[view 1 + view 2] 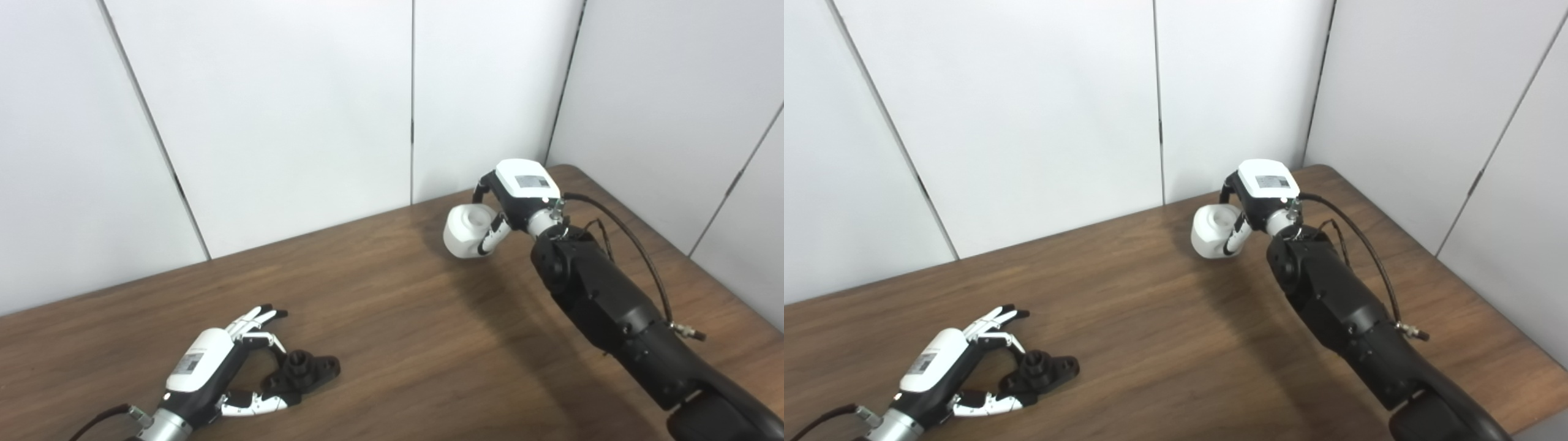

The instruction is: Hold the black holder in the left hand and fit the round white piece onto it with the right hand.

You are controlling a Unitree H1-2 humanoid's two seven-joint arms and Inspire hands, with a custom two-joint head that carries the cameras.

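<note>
Fingers and thumb of the right hand (517,199) are wrapped around the round white piece (468,229), which sits clear of the wooden table (398,318) near its far edge, its hollowed face turned up and toward the wall. One finger curls over the top of the piece and the thumb presses on its near side, so the piece hangs out in front of the palm, to the left of the wrist. The black forearm runs back from the hand to the lower right corner, with a thin cable (631,245) looping along it.

Well apart from that, near the front left of the table, the left hand (205,367) lies low with its fingers spread. The black holder (303,370) rests flat on the wood in the gap between them: the long fingers stretch out above and behind it, and the thumb reaches along its near side, its tip touching or nearly touching the holder's edge. Whether the fingers press on it cannot be told; the hand has not closed around it.
</note>
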